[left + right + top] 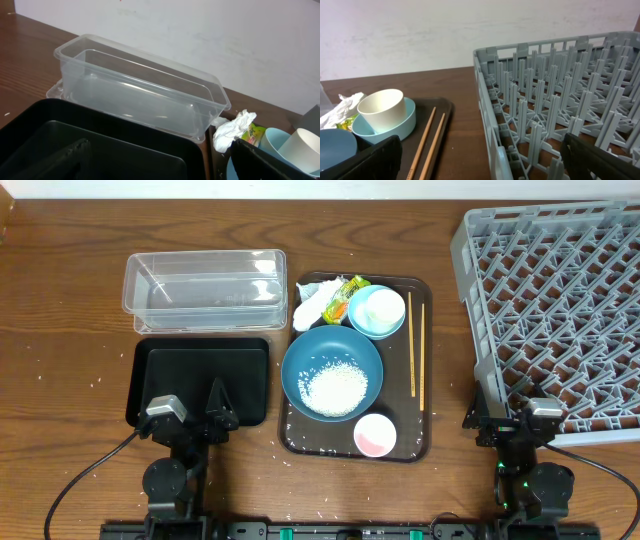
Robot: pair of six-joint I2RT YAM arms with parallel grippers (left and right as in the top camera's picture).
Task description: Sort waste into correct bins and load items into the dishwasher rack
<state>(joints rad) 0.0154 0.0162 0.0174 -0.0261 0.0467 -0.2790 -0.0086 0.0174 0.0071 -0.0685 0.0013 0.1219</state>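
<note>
A large dark-blue bowl (pixel 332 372) holds white rice (pixel 335 389) on a dark-brown tray (pixel 420 290). A white cup (pixel 385 306) stands in a light-blue bowl (pixel 362 321). A pink cup (pixel 374 436) sits at the tray's front. Chopsticks (pixel 416 345) lie along its right side. White tissue (pixel 312 302) and a snack wrapper (pixel 343 295) lie at the back left. The clear tub (pixel 205 288) and black bin (pixel 200 380) are on the left. The grey rack (pixel 560 310) is on the right. My left gripper (pixel 190 420) and right gripper (pixel 510 423) are open and empty near the front edge.
Loose rice grains are scattered inside the dark-blue bowl. In the right wrist view the rack's near wall (pixel 492 130) stands just right of the chopsticks (pixel 427 140). The black bin's rim (pixel 115 145) fills the left wrist view's foreground.
</note>
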